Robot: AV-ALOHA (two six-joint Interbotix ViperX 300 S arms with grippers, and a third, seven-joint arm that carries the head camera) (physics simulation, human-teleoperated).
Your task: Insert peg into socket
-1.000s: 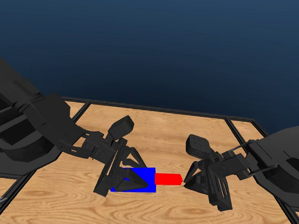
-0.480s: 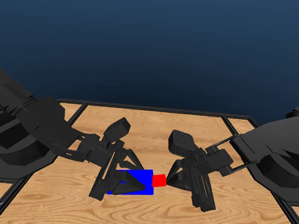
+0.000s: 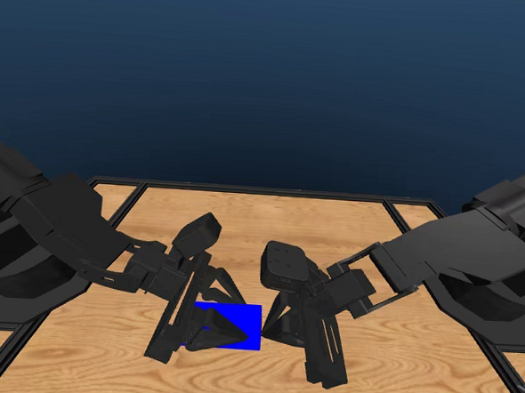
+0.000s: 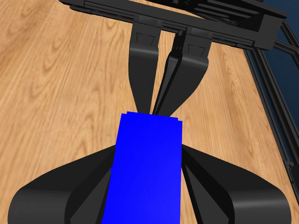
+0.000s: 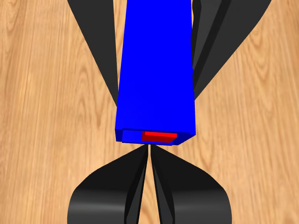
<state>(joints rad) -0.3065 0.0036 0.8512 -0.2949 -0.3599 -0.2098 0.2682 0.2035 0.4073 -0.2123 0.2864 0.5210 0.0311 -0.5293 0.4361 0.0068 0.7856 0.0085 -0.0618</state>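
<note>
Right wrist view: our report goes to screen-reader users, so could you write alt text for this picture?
A blue socket fills the middle, with only a sliver of the red peg showing in its near opening. The right end effector has its jaws almost together just in front of that opening. The left end effector's dark jaws flank the socket over the wooden table.

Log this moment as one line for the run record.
phase: insertion | peg: almost all inside socket | left gripper: shut on socket | right gripper: jaws closed at socket mouth
</note>
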